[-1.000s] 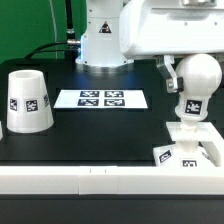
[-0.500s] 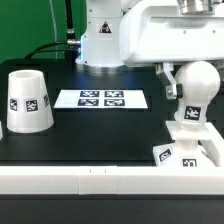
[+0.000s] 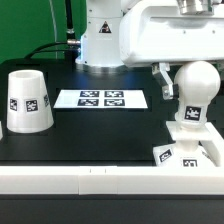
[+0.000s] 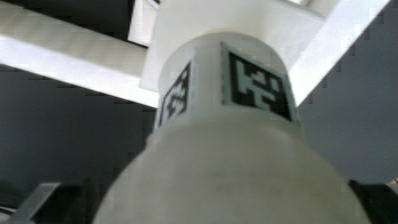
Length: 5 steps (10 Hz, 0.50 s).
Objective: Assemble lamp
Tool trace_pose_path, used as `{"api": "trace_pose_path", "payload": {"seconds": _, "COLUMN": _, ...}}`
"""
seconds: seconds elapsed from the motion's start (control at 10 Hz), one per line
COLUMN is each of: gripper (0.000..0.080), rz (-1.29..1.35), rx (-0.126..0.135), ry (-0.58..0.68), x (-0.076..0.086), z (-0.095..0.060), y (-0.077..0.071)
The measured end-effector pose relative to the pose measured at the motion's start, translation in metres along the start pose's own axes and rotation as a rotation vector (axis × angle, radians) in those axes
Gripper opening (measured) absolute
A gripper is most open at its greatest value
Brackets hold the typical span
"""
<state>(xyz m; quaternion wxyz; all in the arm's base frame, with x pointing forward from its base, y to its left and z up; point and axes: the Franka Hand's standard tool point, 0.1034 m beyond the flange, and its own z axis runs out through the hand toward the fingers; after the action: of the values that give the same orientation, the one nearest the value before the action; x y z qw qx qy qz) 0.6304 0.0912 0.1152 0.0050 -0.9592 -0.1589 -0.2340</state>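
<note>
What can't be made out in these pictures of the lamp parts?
- Hand, open or shut: in the exterior view the bulb hides one finger; in the wrist view the bulb fills the picture and the edges cut off the fingers.
- Bulb's seat in the base: too small in the exterior view.
- Shade and base: cut off by the exterior view's left and right edges.
- Marker board tags: too small to read.

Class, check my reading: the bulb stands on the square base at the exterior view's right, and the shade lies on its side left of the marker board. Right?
One slip: the shade is not on its side. The exterior view shows it standing upright, wide end down, left of the marker board. The bulb does stand on the square base at the right.
</note>
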Motion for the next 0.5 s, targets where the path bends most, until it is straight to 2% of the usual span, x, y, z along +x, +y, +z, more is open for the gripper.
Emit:
{"api": "trace_pose_path", "payload": {"seconds": 0.1, "gripper": 0.0697, "rz": -0.001, "rx": 0.002, "ry": -0.006, "x": 0.001, "z": -0.004, "y": 0.0}}
{"api": "trace_pose_path", "payload": {"seconds": 0.5, "gripper": 0.0698, "rz": 0.0, "rx": 0.013, "ry": -0.044, "x": 0.014, "z": -0.039, "y": 0.004}}
